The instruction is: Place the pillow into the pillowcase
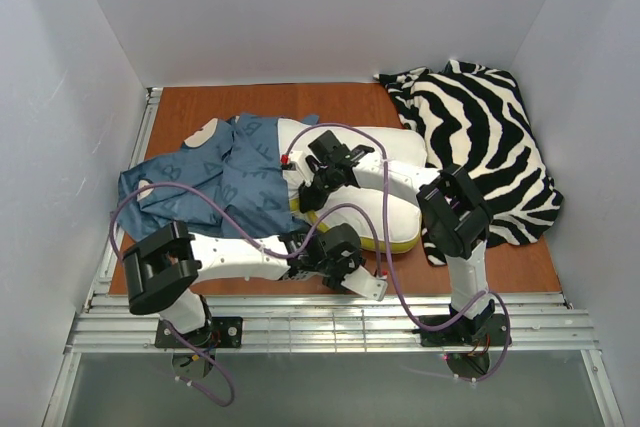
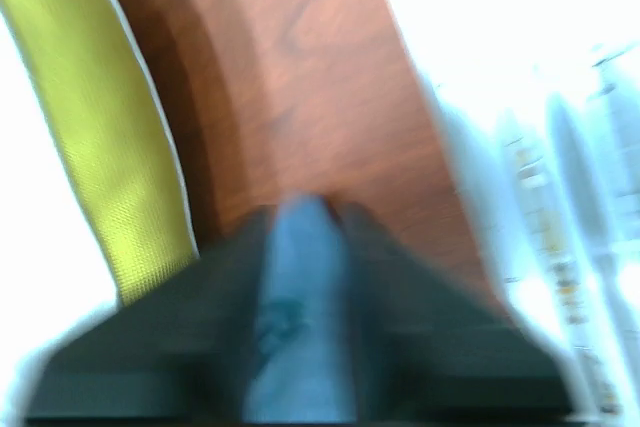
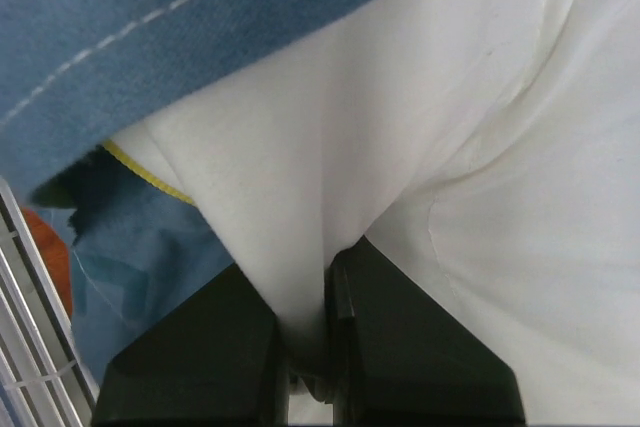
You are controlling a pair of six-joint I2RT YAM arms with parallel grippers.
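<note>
Stuffing is under way: the right gripper (image 3: 325, 272) pinches a fold of the pillow (image 3: 430, 147), with the pillowcase (image 3: 150, 7) mouth just beyond its tips. The left gripper (image 2: 305, 222), blurred, looks clamped on blue case cloth low over the bench (image 2: 320, 67). Next, I reckon, the right pushes deeper while the left holds the hem.

White pillow (image 1: 395, 145) partly inside blue pillowcase (image 1: 215, 182)
</note>
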